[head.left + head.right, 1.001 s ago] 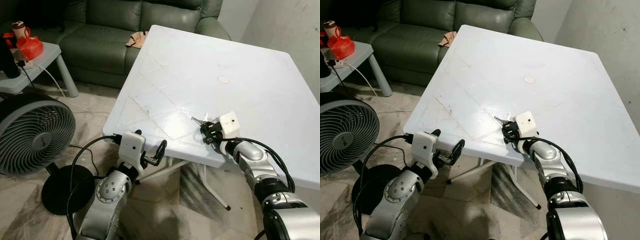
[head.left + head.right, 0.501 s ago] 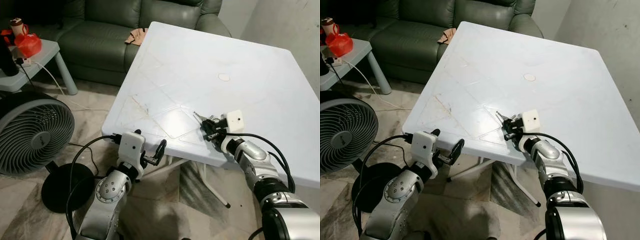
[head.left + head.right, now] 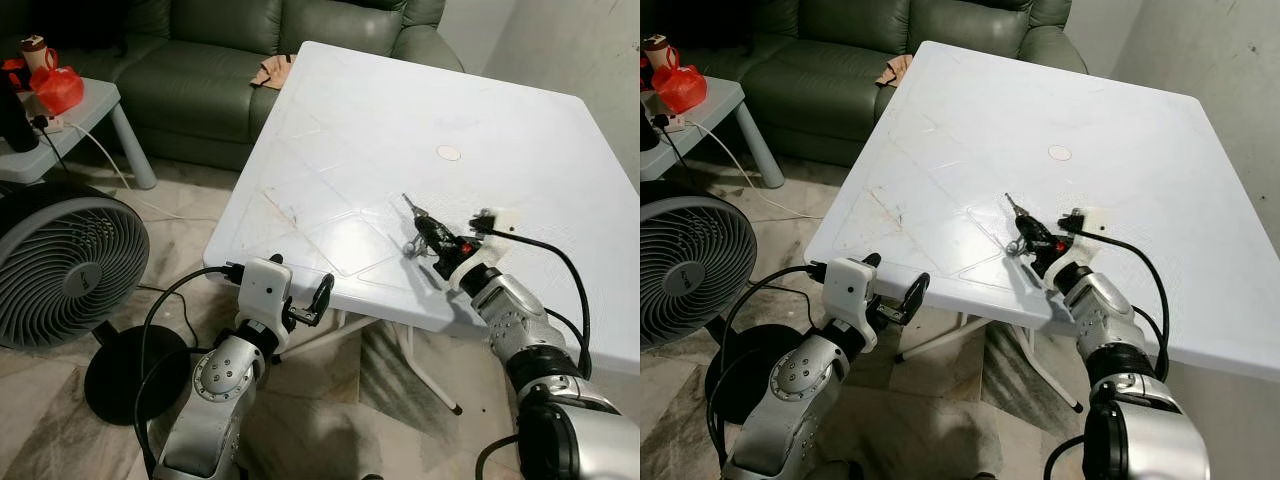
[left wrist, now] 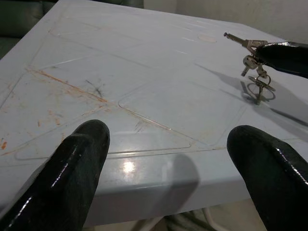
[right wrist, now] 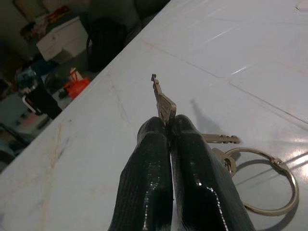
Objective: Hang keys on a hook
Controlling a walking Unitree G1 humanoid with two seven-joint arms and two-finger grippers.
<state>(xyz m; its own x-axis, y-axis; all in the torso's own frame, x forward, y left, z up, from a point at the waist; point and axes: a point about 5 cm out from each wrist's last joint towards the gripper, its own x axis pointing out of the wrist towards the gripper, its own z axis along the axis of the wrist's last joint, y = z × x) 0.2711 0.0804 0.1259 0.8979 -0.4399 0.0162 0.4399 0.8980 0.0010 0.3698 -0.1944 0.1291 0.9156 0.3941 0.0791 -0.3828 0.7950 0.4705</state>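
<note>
Right gripper (image 3: 432,236) is pinched tight on one key of the keys (image 5: 166,108), fingers together with the blade sticking out past the tips. The bunch sits over the near part of the white table (image 3: 400,130), toward the right. In the left wrist view the ring (image 4: 259,90) and the other keys dangle below the held one; ring looks at or just touching the tabletop, can't tell which. Right wrist view shows the ring (image 5: 262,180) lying close beside the fingers.

Left gripper (image 3: 318,298) is at the near table edge, to the left, fingers spread apart and holding nothing, aimed at the tabletop.

No hook can be made out in these views.

Step in hand, as judged: the lift after the grasp. To do it well: keep the pinch firm, since the hold is on a thin flat blade and could slip or twist. Raise straight up so the ring clears the table without dragging. Let the dangling keys settle before moving off. The ring is the part that must go over a hook, so it should hang free below the fingers, not be trapped against them.

Sofa (image 3: 220,60) at far left, fan (image 3: 60,265) on the floor at left.
</note>
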